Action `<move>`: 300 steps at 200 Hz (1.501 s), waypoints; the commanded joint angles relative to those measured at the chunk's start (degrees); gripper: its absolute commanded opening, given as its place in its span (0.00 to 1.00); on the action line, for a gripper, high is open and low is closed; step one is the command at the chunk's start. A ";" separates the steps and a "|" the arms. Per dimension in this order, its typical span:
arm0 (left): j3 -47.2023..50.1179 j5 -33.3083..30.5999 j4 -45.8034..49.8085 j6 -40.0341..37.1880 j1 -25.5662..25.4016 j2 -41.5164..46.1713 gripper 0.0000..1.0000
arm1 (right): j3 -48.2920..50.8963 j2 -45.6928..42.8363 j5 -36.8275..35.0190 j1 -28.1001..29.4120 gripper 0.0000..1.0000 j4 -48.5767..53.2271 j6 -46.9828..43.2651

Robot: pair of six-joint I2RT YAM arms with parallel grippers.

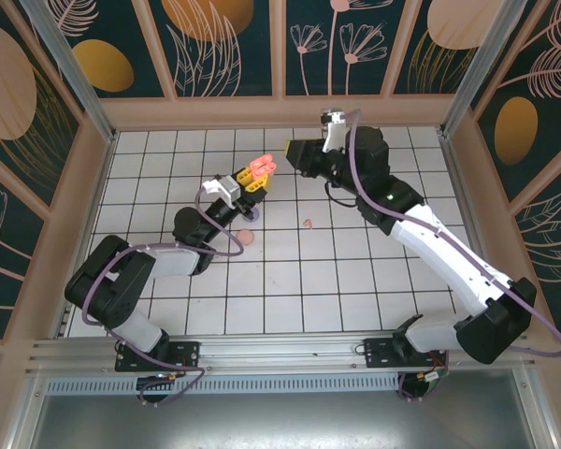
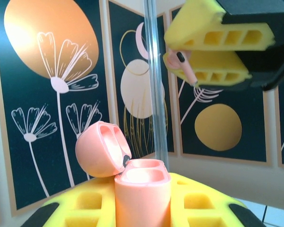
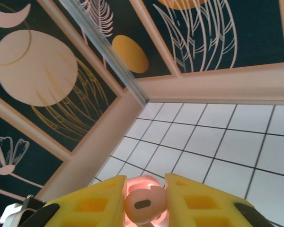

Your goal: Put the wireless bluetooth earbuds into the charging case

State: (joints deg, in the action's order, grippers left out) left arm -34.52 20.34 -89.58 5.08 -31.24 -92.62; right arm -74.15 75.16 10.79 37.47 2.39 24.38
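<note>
My right fingers (image 2: 217,61), pinching a pink earbud (image 2: 184,65) stem-down, hang above and a little aside of the open charging case (image 2: 142,191) clamped in my left fingers (image 2: 61,208).

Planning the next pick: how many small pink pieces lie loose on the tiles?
2. One pink piece lies near the centre; another pink piece lies beside the left arm. Others may be hidden.

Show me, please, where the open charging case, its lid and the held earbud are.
charging case (image 2: 143,196): left wrist view, front of body.
lid (image 2: 106,147): left wrist view, inner hollow.
earbud (image 3: 146,208): right wrist view, rounded head.
</note>
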 commanded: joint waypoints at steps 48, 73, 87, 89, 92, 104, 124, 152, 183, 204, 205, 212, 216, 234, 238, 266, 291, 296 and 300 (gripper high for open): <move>-4.32 -0.68 -8.75 4.49 -0.70 -3.86 0.00 | 9.22 -4.19 5.21 2.16 0.26 -21.58 5.11; -4.33 -0.74 -9.51 5.09 -0.84 -4.05 0.00 | 11.23 -3.73 6.67 3.07 0.26 -26.12 6.37; -4.35 -0.74 -9.60 5.42 -0.91 -3.97 0.00 | 11.70 -2.94 7.01 3.57 0.26 -27.20 6.63; -4.33 -0.74 -9.64 5.45 -0.92 -3.95 0.00 | 11.73 -2.87 7.04 3.62 0.26 -27.36 6.64; -4.33 -0.74 -9.60 5.53 -0.90 -3.96 0.00 | 11.87 -2.76 7.15 3.80 0.26 -27.63 6.69; -4.32 -0.65 -9.65 5.73 -0.92 -3.81 0.00 | 12.31 -2.26 7.23 4.17 0.26 -28.62 6.77; -4.35 -0.53 -9.62 5.82 -1.10 -3.66 0.00 | 12.60 -1.36 7.32 4.39 0.26 -29.52 7.00; -4.42 -0.47 -9.55 5.99 -1.27 -3.54 0.00 | 12.62 -0.07 7.58 4.62 0.26 -30.16 7.51; -4.52 -0.39 -9.56 6.04 -1.34 -3.36 0.00 | 12.58 0.78 7.58 4.59 0.26 -30.43 7.78; -4.72 -0.13 -9.54 5.99 -1.36 -3.36 0.00 | 12.92 0.87 7.07 4.63 0.26 -30.26 7.87; -4.70 -0.13 -9.59 5.99 -1.36 -3.36 0.00 | 12.95 0.87 7.02 4.63 0.26 -30.25 7.87; -4.68 -0.04 -9.59 5.92 -1.36 -3.36 0.00 | 13.06 0.85 6.89 4.62 0.26 -30.25 7.94; -4.68 0.03 -9.56 5.89 -1.40 -3.24 0.00 | 13.22 0.81 6.86 4.63 0.26 -30.32 7.96; -4.76 0.40 -9.25 5.49 -1.44 -3.11 0.00 | 13.35 0.78 6.88 4.63 0.26 -30.34 8.01; -4.76 0.49 -9.11 5.42 -1.39 -3.05 0.00 | 13.35 0.78 6.88 4.61 0.26 -30.39 8.05; -4.64 0.93 -8.61 5.05 -1.45 -2.52 0.00 | 13.42 0.69 7.10 4.63 0.26 -30.30 8.05; -4.65 1.28 -7.94 4.70 -1.45 -2.04 0.00 | 13.69 0.30 7.10 4.62 0.26 -30.41 7.96; -4.59 1.35 -7.81 4.63 -1.45 -1.95 0.00 | 13.84 0.21 7.06 4.61 0.26 -30.43 7.96; -4.66 1.44 -7.65 4.59 -1.47 -1.87 0.00 | 13.92 0.10 6.98 4.60 0.26 -30.51 7.96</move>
State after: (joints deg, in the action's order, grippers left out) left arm -38.00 20.56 -91.09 10.13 -32.27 -96.38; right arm -61.32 75.94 17.06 41.69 -24.73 31.94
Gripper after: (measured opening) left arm 0.227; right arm 0.259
